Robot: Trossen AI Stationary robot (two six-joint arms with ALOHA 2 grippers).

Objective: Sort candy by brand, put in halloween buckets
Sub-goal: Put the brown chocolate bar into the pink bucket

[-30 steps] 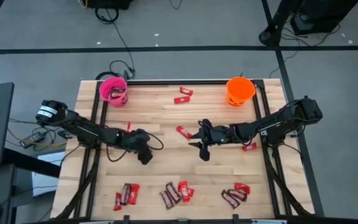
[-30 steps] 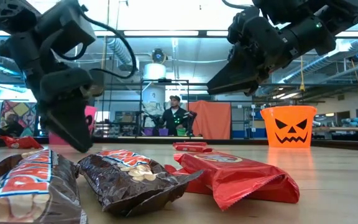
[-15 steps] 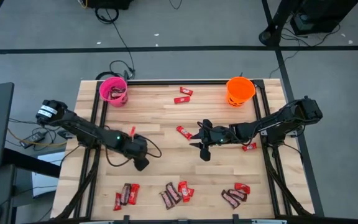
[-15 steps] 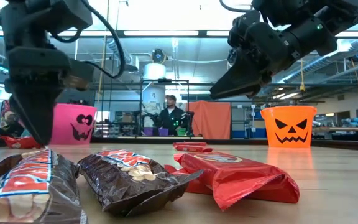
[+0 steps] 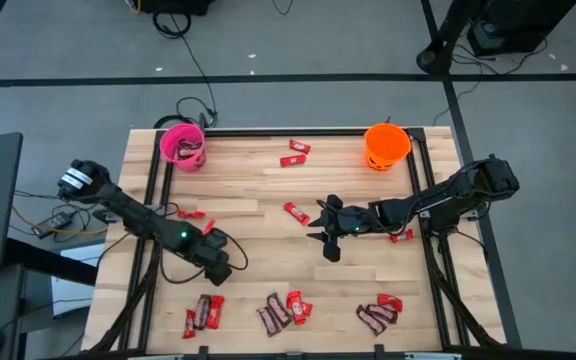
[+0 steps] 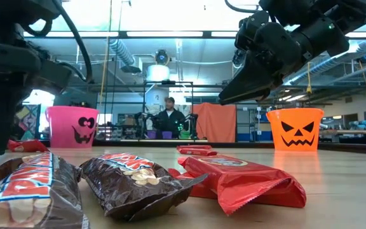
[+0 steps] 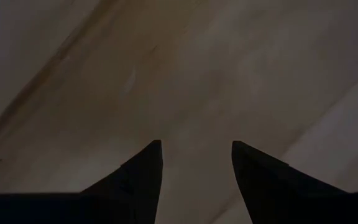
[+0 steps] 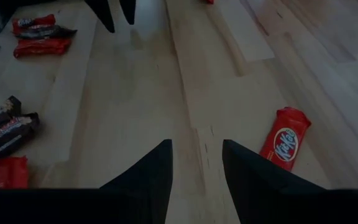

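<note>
Swinging toward 7 o'clock, left hand (image 5: 220, 268) has left table (image 5: 248, 190) centre, fingers apart, empty, nearing brown wrapped bars (image 5: 204, 312); right hand (image 5: 320, 232) apart, hovering by red wrapped bar (image 5: 294, 212).

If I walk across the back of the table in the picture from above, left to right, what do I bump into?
Pink bucket → two red candy bars → orange bucket.
</note>
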